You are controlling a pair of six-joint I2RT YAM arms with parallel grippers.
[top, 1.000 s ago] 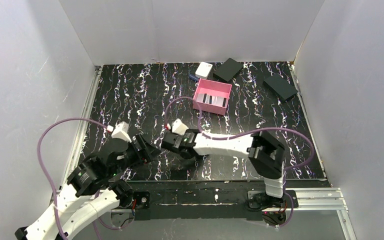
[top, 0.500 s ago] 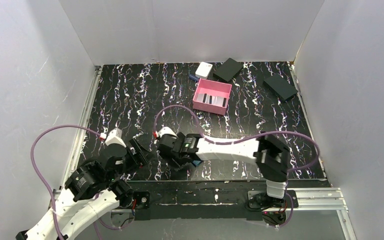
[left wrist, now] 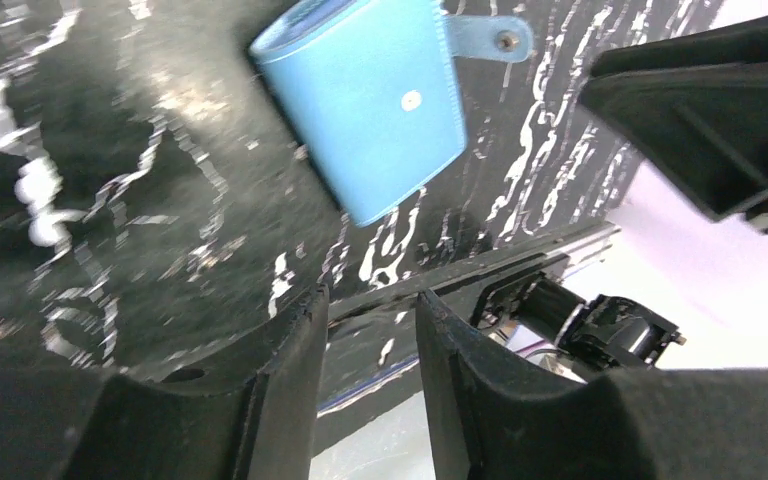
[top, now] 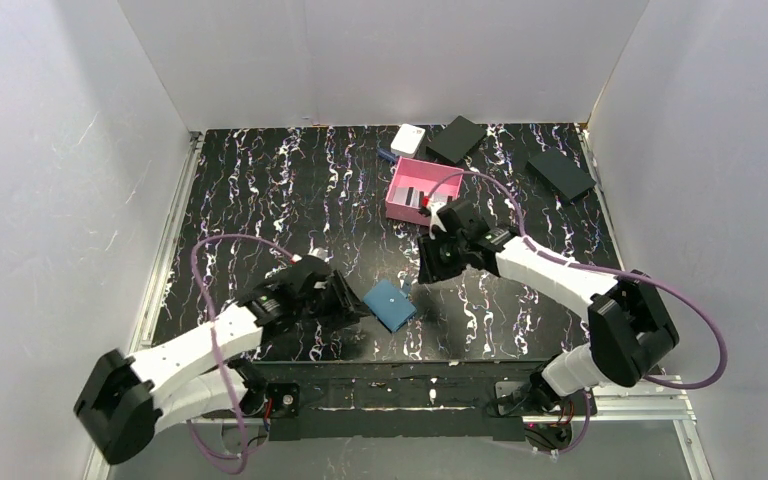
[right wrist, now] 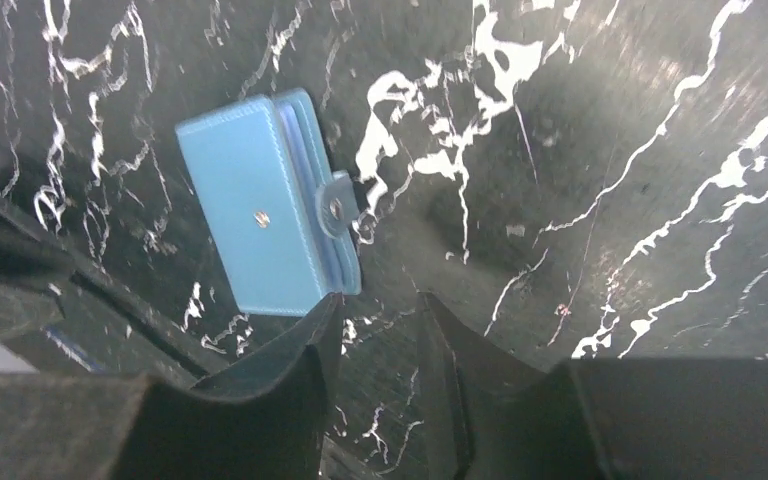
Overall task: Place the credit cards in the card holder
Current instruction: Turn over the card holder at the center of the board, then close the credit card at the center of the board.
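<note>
The small blue soft folded wallet (top: 390,305) looks light and bendy; grab it by its thick edge. The left claw (left wrist: 370,300) and right claw (right wrist: 378,300) are slightly spread, empty.

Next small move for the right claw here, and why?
Probably reach the right claw left to the card holder's tab side to take hold of it. It is empty with jaws apart, just short of the card holder, which lies folded on the table, unheld, with its tab unsnapped.
</note>
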